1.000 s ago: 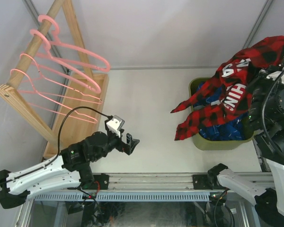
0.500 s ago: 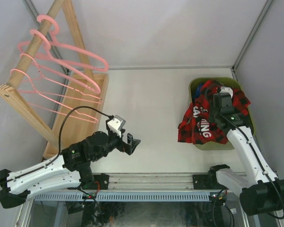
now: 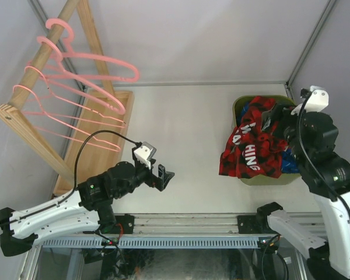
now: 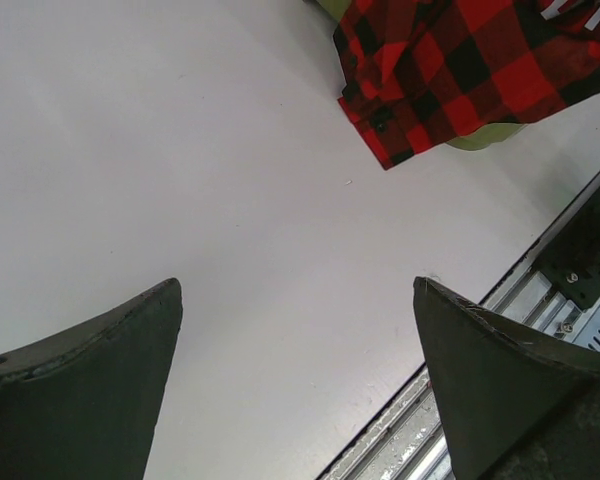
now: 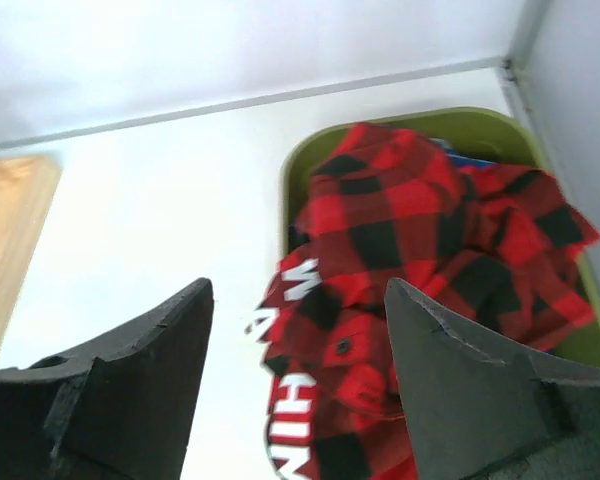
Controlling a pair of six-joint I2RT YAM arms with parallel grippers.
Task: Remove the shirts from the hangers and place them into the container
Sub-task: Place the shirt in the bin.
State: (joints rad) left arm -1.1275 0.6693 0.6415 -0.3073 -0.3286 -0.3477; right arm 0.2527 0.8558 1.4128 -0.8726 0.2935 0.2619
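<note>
The red-black plaid shirt [image 3: 251, 151] with white lettering lies in the olive-green container [image 3: 240, 105] at the right, and part of it hangs over the container's left and near rim. A blue shirt [image 3: 290, 158] shows beneath it. My right gripper [image 3: 270, 118] hovers above the container, open, with nothing between its fingers; its wrist view looks down on the shirt [image 5: 400, 230] and the container's rim [image 5: 480, 122]. My left gripper [image 3: 165, 175] hangs open over bare table, well left of the container. Several empty pink hangers [image 3: 87, 87] hang on the wooden rail at the far left.
The wooden rail [image 3: 44, 55] and its flat base board [image 3: 99, 134] take up the left side. Walls close in at the back and right, near the container. A metal mounting rail [image 3: 186, 224] runs along the near edge. The shirt's hem [image 4: 460, 70] shows in the left wrist view.
A second ago the right gripper held the red plaid shirt high at the right. It brought the shirt down to the container, opened, let go and drew upward. The left arm has barely moved.
</note>
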